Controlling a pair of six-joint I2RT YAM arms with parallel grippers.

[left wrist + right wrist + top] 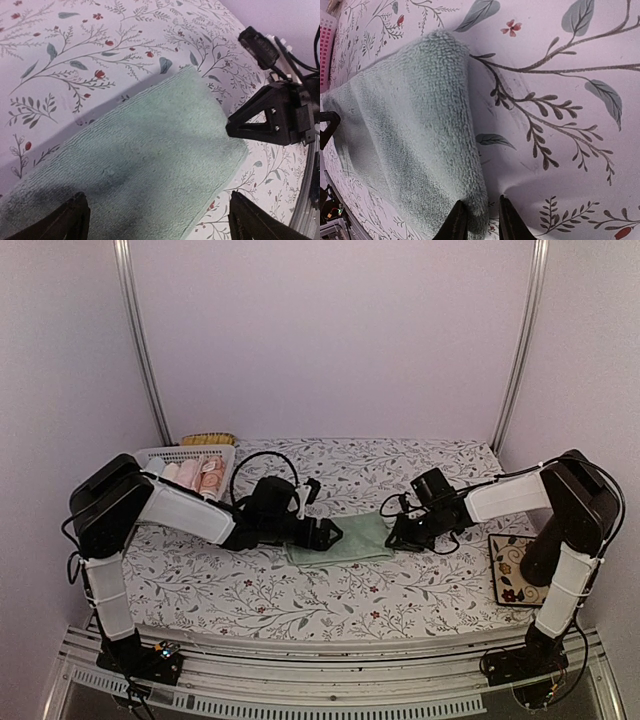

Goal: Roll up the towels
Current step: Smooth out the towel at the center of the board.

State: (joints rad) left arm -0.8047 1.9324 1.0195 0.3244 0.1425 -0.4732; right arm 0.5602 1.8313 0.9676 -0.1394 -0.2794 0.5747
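The pale mint green towel (345,538) lies folded flat on the floral tablecloth between the two arms. My left gripper (328,533) is open over its left part; in the left wrist view the towel (145,160) fills the space between the wide-apart fingers (75,217). My right gripper (397,536) is at the towel's right edge. In the right wrist view its narrow-set fingertips (459,215) stand either side of the thick folded edge of the towel (415,130). The orange-salmon towel (200,476) lies in the white basket at the back left.
The white lattice basket (185,454) stands at the back left, with a yellowish object (208,439) behind it. A patterned square tile (512,570) lies at the right by the right arm's base. The right gripper (272,117) shows in the left wrist view.
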